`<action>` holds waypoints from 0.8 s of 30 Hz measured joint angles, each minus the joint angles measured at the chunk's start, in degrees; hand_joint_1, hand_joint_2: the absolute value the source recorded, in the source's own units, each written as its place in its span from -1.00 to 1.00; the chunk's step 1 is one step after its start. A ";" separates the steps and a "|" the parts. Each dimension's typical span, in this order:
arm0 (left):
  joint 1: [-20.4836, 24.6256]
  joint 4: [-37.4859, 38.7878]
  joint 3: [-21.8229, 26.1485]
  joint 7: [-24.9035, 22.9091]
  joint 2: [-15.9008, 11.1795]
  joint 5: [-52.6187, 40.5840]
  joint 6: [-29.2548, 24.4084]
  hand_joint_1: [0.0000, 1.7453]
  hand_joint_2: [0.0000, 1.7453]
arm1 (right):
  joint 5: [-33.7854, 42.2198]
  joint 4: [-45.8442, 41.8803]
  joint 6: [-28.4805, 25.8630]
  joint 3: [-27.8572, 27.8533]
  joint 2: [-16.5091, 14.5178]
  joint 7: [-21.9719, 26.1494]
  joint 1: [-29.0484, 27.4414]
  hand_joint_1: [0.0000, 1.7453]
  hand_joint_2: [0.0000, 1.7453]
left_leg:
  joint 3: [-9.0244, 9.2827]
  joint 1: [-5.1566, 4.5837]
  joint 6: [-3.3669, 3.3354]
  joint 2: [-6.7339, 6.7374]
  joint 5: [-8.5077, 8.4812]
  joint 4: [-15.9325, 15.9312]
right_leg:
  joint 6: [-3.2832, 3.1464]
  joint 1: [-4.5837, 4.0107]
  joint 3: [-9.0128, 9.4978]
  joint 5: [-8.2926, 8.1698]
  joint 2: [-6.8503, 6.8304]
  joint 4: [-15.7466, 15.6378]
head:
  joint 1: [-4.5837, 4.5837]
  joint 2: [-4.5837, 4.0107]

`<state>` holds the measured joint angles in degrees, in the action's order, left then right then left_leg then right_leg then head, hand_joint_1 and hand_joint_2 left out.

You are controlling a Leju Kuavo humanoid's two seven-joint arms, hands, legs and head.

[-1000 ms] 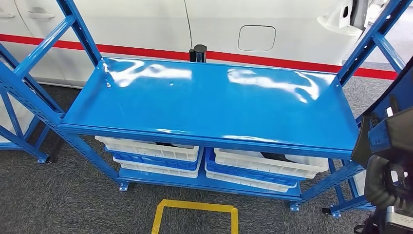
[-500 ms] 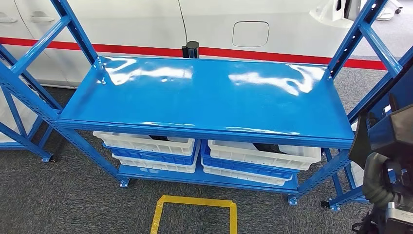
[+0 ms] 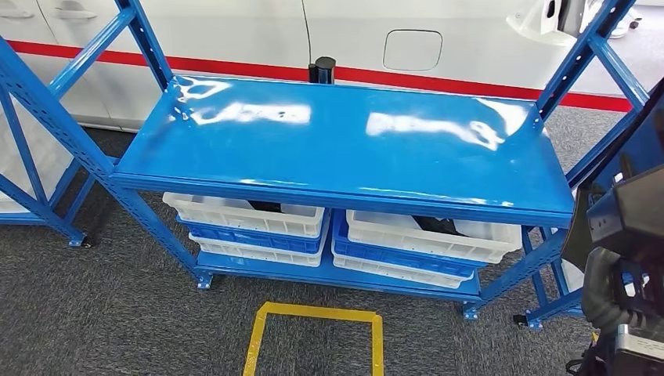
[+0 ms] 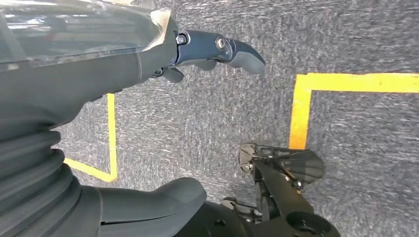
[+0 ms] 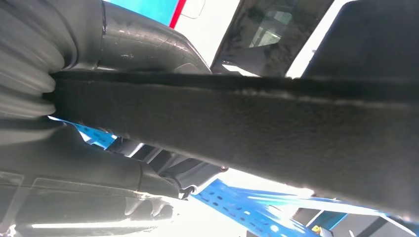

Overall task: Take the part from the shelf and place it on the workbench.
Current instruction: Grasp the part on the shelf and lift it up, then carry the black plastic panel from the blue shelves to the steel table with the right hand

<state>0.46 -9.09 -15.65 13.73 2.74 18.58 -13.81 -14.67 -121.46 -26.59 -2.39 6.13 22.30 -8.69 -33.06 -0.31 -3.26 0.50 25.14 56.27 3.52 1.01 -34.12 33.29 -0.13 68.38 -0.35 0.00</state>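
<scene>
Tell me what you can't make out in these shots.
- The dark part the right hand holds: in the right wrist view it sits too close to show its shape, and the head view cuts it off at the edge.
- The contents of the white bins: the blue shelf top hides most of them in the head view.
- The left hand's fingers: the hand's cover hides most of them in the left wrist view.

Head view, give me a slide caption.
Right hand holds a dark part beside the bare blue shelf.
</scene>
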 joint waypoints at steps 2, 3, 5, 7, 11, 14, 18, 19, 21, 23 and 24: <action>0.01 0.00 0.00 0.00 -0.14 0.00 0.12 -1.00 1.00 | -0.03 0.08 -0.03 0.03 -0.02 0.01 0.19 1.00 1.00 | -0.65 -0.08 0.45 -0.06 -0.38 0.47 | 0.36 0.00 5.49 -1.80 0.09 -8.51 | 0.01 0.00; 0.01 0.00 0.00 0.00 -0.24 0.00 0.26 -1.00 1.00 | -0.06 0.10 -0.08 0.04 -0.04 0.02 0.30 1.00 1.00 | -0.84 -0.18 0.75 -0.10 -0.59 0.68 | 0.20 -0.09 7.14 -2.37 0.22 -11.15 | 0.05 0.00; 0.01 0.00 0.00 -0.01 -0.38 0.04 0.68 -1.00 1.00 | -0.16 0.22 -0.19 0.09 -0.07 0.03 0.45 1.00 1.00 | -1.14 -0.37 1.36 -0.19 -1.15 0.92 | -0.64 -0.41 7.32 -2.84 0.50 -12.02 | 0.16 0.00; -0.08 0.01 0.03 -0.01 -0.49 0.29 0.97 -1.00 1.00 | -0.23 0.40 -0.23 0.12 -0.10 0.02 0.53 1.00 1.00 | -1.63 -0.31 1.90 -0.38 -1.05 1.31 | -1.57 0.03 6.51 -3.26 0.48 -12.11 | 0.28 0.00; -0.24 0.00 0.09 0.03 -0.40 0.85 0.86 -1.00 1.00 | -0.21 0.73 -0.22 0.14 -0.16 -0.01 0.63 1.00 1.00 | -5.16 0.18 3.09 -0.64 7.56 11.12 | -3.28 0.33 4.78 -4.98 0.14 -12.12 | 0.55 0.00; -0.24 0.00 0.09 0.07 -0.25 0.85 0.70 -1.00 1.00 | -0.17 0.97 -0.21 0.15 -0.18 -0.01 0.62 1.00 1.00 | -5.43 0.44 3.24 -0.64 9.34 16.60 | -3.23 0.06 3.11 -6.30 0.10 -11.97 | 0.58 0.00; -0.06 -0.02 0.10 0.07 -0.26 0.85 0.54 -1.00 1.00 | -0.16 1.06 -0.21 0.14 -0.19 -0.01 0.64 1.00 1.00 | 4.81 0.27 1.97 -0.81 4.97 2.34 | -2.47 -0.23 1.97 -7.47 0.10 -11.81 | 0.57 0.00; -0.01 -0.02 0.10 0.08 -0.28 0.85 0.53 -1.00 1.00 | -0.16 1.06 -0.21 0.15 -0.19 -0.01 0.71 1.00 1.00 | 6.07 0.10 1.66 -0.84 4.83 0.20 | -2.17 -0.29 1.86 -7.76 0.06 -11.80 | 0.55 0.00; 0.00 -0.02 0.11 0.10 -0.26 0.86 0.51 -1.00 1.00 | -0.15 1.07 -0.21 0.15 -0.21 -0.01 0.83 1.00 1.00 | 6.06 -0.23 1.12 -0.75 4.48 -0.82 | -1.30 -0.29 1.62 -8.47 -0.02 -11.95 | 0.55 0.00; -0.01 -0.02 0.11 0.11 -0.15 0.87 0.49 -1.00 1.00 | -0.15 1.08 -0.22 0.14 -0.20 -0.01 0.88 1.00 1.00 | 5.35 -0.17 0.29 -0.41 3.39 -1.39 | -0.91 -0.27 0.83 -7.81 -0.03 -11.05 | 0.58 0.00; 0.00 -0.02 0.13 0.11 -0.10 0.87 0.47 -1.00 1.00 | -0.15 1.09 -0.22 0.11 -0.16 -0.01 0.89 1.00 1.00 | 4.80 -0.04 -0.12 -0.22 2.72 -1.67 | -1.07 -0.31 -0.08 -6.30 -0.01 -9.26 | 0.48 0.01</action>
<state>0.46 -9.11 -15.52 13.84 2.64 19.45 -13.34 -14.82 -120.37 -26.81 -2.27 5.96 22.29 -7.80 -28.25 -0.34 -3.38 0.28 27.86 54.61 2.44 0.70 -34.20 26.99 -0.14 59.12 0.13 0.01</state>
